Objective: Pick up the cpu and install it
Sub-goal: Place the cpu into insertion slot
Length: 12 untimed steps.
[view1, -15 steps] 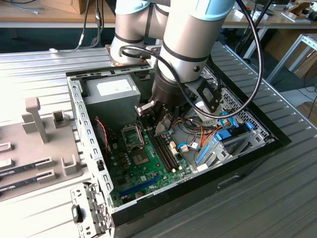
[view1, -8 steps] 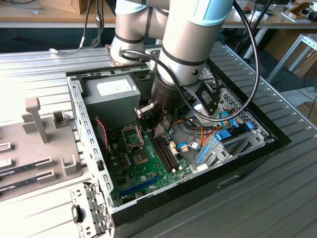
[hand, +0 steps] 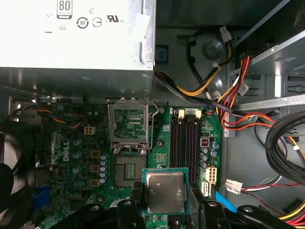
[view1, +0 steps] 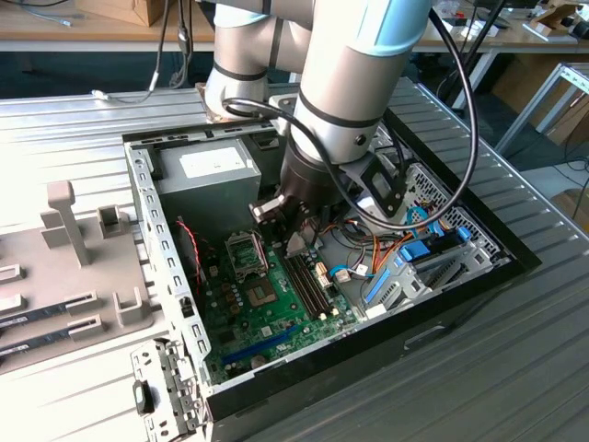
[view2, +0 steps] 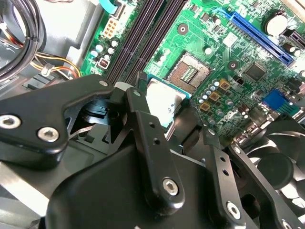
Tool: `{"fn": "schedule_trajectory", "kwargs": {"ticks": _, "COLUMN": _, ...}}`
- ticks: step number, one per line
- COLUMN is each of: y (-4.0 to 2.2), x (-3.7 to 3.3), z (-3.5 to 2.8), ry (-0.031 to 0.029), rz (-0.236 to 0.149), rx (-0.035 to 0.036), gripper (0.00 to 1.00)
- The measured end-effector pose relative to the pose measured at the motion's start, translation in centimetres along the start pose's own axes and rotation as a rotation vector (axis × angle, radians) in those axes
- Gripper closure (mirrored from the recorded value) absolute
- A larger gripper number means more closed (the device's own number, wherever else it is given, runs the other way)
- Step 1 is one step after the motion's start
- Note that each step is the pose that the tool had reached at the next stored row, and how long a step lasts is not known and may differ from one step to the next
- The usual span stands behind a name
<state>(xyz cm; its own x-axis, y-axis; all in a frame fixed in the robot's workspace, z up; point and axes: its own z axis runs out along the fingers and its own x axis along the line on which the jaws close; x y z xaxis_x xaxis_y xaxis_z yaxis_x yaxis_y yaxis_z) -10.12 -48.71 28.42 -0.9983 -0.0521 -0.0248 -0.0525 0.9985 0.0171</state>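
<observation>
We have the black finger gripper [hand: 165, 202] clamped on the flat silver-topped, green-rimmed square cpu [hand: 165, 190] above the green motherboard [hand: 162, 157], open socket [view1: 260, 295] at its 7 o'clock in the exterior view; misalignment or tilt risks bent pins.

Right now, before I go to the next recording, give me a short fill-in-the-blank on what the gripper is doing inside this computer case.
1. The gripper is ___ on the cpu.
2. The cpu hangs over the green ___, not yet seated.
3. In the first wrist view, the socket next to the grey power supply is open and ___.
Missing words: shut; motherboard; empty.
</observation>
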Motion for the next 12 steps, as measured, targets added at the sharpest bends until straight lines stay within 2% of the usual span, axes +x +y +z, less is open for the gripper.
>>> {"fn": "schedule_trajectory", "kwargs": {"ticks": 12, "y": -0.01, "x": 0.02, "z": 0.62, "ry": 0.0, "rz": 0.0, "rx": 0.0, "gripper": 0.53}}
